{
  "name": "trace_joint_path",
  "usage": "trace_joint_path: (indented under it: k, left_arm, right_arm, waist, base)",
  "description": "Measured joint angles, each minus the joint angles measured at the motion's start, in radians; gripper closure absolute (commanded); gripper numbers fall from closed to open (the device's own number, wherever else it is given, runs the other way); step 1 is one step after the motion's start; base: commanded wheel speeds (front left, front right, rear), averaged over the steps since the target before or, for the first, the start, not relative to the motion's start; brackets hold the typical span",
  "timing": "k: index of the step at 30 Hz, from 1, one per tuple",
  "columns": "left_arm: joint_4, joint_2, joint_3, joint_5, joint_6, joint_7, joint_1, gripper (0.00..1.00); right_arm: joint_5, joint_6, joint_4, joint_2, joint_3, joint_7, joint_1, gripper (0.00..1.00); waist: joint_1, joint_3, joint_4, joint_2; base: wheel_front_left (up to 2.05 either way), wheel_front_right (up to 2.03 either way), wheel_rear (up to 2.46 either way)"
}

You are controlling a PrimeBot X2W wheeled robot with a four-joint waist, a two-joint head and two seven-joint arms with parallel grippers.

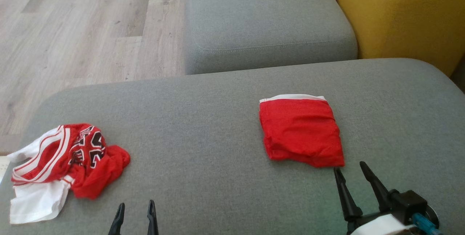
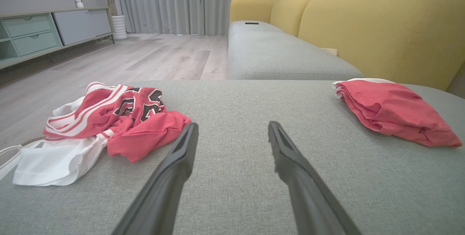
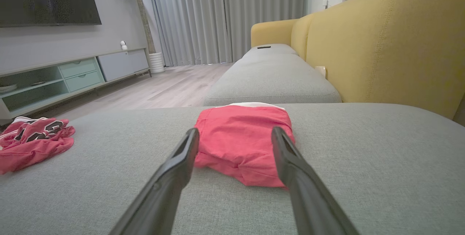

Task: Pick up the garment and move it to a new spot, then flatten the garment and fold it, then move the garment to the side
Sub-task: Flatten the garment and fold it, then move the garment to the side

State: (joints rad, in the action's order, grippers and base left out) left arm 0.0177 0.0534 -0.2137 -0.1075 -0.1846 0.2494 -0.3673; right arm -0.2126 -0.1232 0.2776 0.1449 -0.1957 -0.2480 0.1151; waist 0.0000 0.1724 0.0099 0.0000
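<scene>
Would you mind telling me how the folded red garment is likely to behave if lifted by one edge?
Probably floppy: the folded red garment shows soft wrinkles and lies limp on the cushion. Its layers look loose at the edge, so a one-edge lift would likely undo the fold. The thin fabric suggests it is light.

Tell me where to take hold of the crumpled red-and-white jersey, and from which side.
Grip the crumpled jersey by its bunched red fold at the right end, coming in from the near side with the open left tool. That fold stands up off the grey cushion as a thick lump nearest the tool; the white part lies flat and thin.
</scene>
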Motion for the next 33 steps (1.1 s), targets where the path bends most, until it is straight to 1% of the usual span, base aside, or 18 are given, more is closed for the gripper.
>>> trace_joint_path:
  k: [7, 28, 33]
  left_arm:
    - [0.004, 0.000, 0.000, 0.000, 0.009, 0.000, 0.000, 0.00]
    - [0.004, 0.000, -0.001, 0.001, 0.008, 0.000, 0.001, 0.00]
    - [-0.002, 0.000, -0.002, 0.018, 0.008, 0.000, 0.003, 0.00]
  right_arm:
    - [0.000, 0.000, 0.005, -0.004, 0.000, 0.000, 0.000, 0.00]
    - [0.000, 0.000, 0.008, -0.005, -0.011, 0.000, 0.000, 0.00]
    - [0.000, 0.000, 0.008, -0.004, -0.012, 0.000, 0.000, 0.00]
  waist:
    - [0.0000, -0.005, 0.010, 0.0000]
    - [0.0000, -0.025, 0.011, 0.0000]
    - [0.0000, -0.045, 0.015, 0.0000]
  base:
    - [0.00, 0.00, 0.00]
    - [0.00, 0.00, 0.00]
    - [0.00, 0.00, 0.00]
